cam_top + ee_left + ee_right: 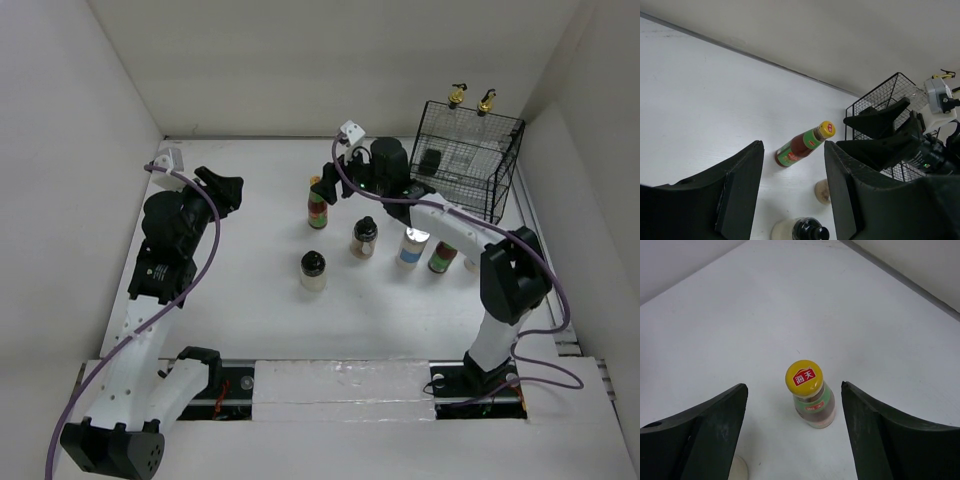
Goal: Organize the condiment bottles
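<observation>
A yellow-capped sauce bottle (318,203) with a red and green label stands upright left of the middle. My right gripper (333,180) is open just to the right of it. In the right wrist view the bottle (812,397) stands between the open jaws of the right gripper (793,410), untouched. My left gripper (225,188) is open and empty further left, and in its wrist view (792,170) it faces the same bottle (802,146). Two black-capped jars (313,270) (364,237), a white-capped shaker (410,246) and a red-labelled bottle (441,257) stand on the table. Two gold clips sit on the top rim of the basket.
A black wire basket (505,165) stands at the back right, with a dark item (430,160) inside; it also shows in the left wrist view (875,97). White walls close the table at the back and both sides.
</observation>
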Action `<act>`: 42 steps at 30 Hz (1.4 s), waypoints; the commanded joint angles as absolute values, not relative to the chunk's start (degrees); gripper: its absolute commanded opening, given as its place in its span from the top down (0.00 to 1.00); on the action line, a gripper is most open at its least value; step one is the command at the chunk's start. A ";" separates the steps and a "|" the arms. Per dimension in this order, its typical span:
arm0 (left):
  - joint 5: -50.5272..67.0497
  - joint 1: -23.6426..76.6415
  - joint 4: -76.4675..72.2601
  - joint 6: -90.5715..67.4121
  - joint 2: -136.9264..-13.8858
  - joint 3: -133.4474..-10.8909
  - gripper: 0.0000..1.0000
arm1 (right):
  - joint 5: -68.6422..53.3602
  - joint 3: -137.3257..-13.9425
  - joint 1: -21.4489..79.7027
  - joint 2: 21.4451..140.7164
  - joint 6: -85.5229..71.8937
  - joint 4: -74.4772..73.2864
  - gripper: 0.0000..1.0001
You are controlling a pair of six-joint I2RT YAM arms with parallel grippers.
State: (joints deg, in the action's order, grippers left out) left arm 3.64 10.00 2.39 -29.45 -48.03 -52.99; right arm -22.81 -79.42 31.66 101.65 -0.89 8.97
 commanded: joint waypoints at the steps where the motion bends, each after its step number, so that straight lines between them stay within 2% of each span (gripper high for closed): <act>1: 4.48 9.67 -0.44 -29.27 -46.49 -54.05 0.53 | -23.73 -80.94 31.99 100.72 1.32 11.34 0.19; 7: 5.10 9.67 -0.97 -29.27 -46.49 -54.05 0.53 | -19.52 -84.37 33.05 106.43 1.32 11.34 0.18; 11: 5.10 9.67 -0.97 -29.27 -46.49 -54.05 0.53 | -18.47 -85.08 34.45 109.59 1.32 12.03 0.20; 12: 5.10 9.67 -0.97 -29.27 -46.49 -54.05 0.53 | -18.46 -85.60 34.45 110.38 1.32 12.04 0.25; 15: 5.10 9.67 -0.97 -29.27 -47.02 -54.05 0.53 | -17.23 -85.61 35.07 111.01 1.32 13.45 0.28; 18: 5.62 9.67 -0.97 -29.27 -47.02 -53.53 0.53 | -15.48 -86.13 35.60 112.24 0.80 16.34 0.39; 25: 5.63 9.67 -0.97 -29.27 -47.02 -53.53 0.53 | -13.80 -85.61 36.74 113.38 0.00 19.95 0.41; 26: 5.63 9.67 -0.97 -29.27 -47.02 -53.53 0.53 | -13.28 -85.61 36.74 113.38 0.00 19.95 0.43; 28: 5.63 9.67 -0.97 -29.27 -47.02 -53.53 0.53 | -12.49 -85.61 37.26 113.38 -0.53 19.95 0.61; 30: 5.63 9.67 -0.97 -29.27 -47.02 -53.53 0.53 | -11.60 -86.22 37.27 113.38 -0.53 19.95 0.75; 31: 5.63 9.67 -0.97 -29.27 -47.02 -53.53 0.53 | -11.60 -86.22 37.27 112.60 -0.53 19.95 0.78; 35: 6.15 9.67 -0.97 -29.27 -47.02 -53.53 0.53 | -10.55 -84.38 37.27 107.94 -1.05 21.80 0.87; 42: 6.15 9.67 -0.97 -29.27 -46.49 -53.53 0.53 | -12.22 -84.90 31.91 92.48 -3.95 22.50 0.88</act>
State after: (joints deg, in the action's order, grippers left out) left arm 5.34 10.00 2.35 -29.45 -47.44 -52.99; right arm -11.62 -81.73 34.96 105.78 -1.74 11.66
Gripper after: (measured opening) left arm 0.472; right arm 0.436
